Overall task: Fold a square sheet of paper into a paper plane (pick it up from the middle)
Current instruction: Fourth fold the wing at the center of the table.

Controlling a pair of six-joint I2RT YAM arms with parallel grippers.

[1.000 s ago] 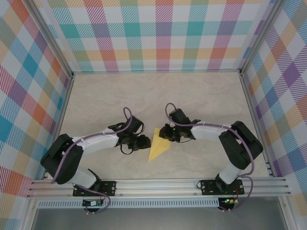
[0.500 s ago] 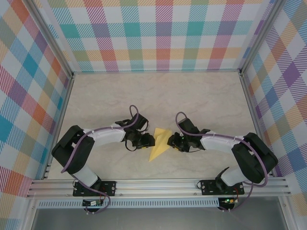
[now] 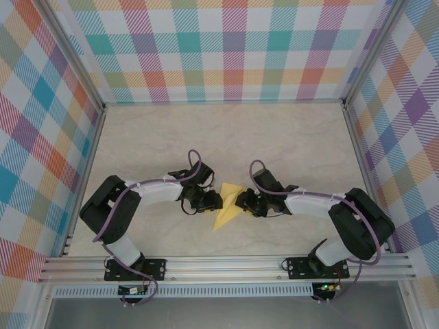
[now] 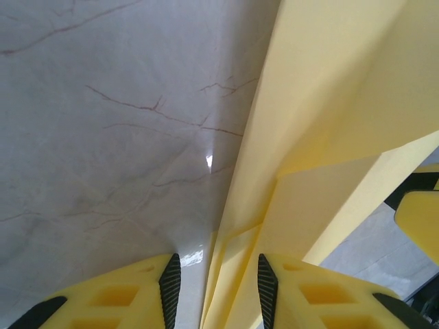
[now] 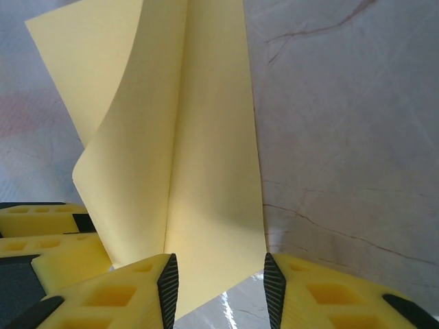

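The paper plane (image 3: 225,214), partly folded, lies on the table (image 3: 288,137) at near centre; the left tool (image 3: 213,201) stands narrowly apart, astride its left folded edge; the right tool (image 3: 241,203) stands narrowly apart, astride its raised right flap.

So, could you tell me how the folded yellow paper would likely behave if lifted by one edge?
The paper plane is probably floppy: a loose flap curls upward. It likely weighs next to nothing, being thin layers. On the glossy table it may slide when pushed.
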